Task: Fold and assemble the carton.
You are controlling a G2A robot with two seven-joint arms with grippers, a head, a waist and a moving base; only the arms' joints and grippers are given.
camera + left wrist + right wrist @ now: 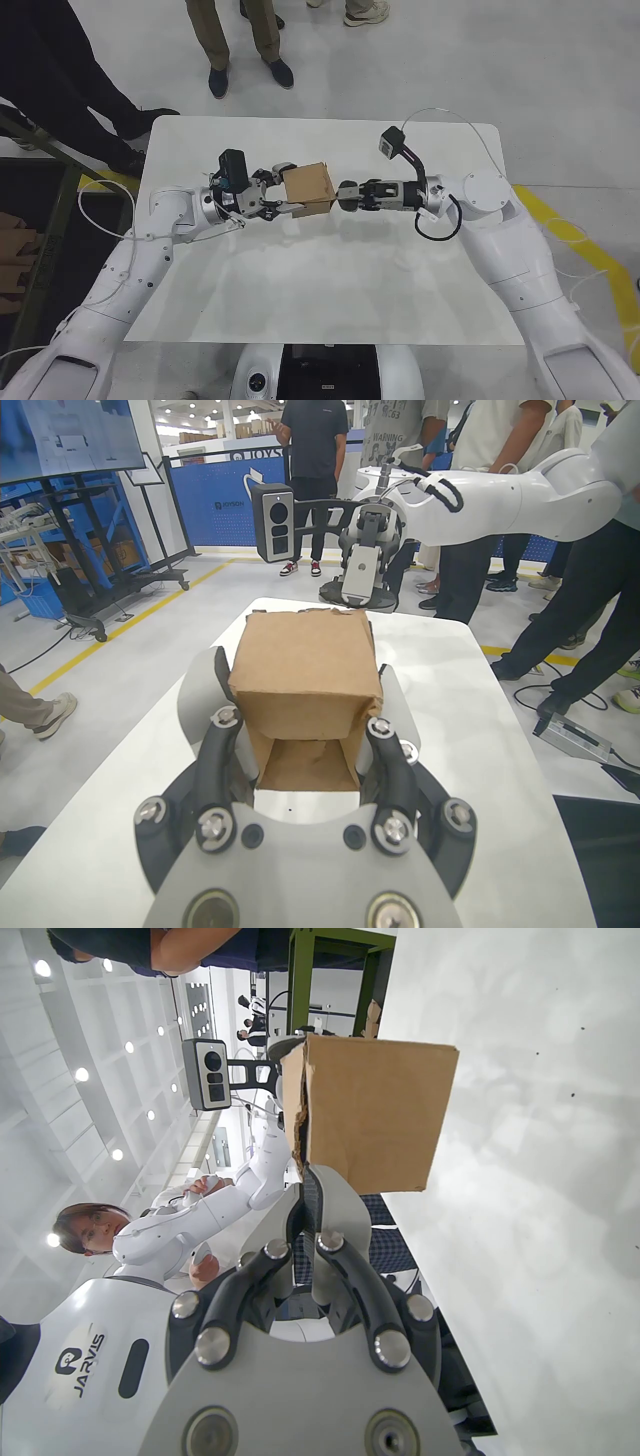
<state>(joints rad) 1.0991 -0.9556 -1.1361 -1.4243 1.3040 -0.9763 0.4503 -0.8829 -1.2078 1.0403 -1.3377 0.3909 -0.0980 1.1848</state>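
The carton (302, 650) is covering the inner faces of the left gripper (304, 680)'s fingers, so where they are pressing on its sides is lying out of sight. From that wrist, its far end is hiding behind its own top panel. At the right gripper (306, 1183), the torn flap edge is vanishing between the fingers; how much is caught, I am not making out. From above, that contact is looking too small to judge.

A white table (330, 290) stood on a grey floor (150, 660) marked with yellow lines (90, 650), near a blue partition (215, 500) and a wheeled screen (65, 435), under round ceiling lights (81, 1074).
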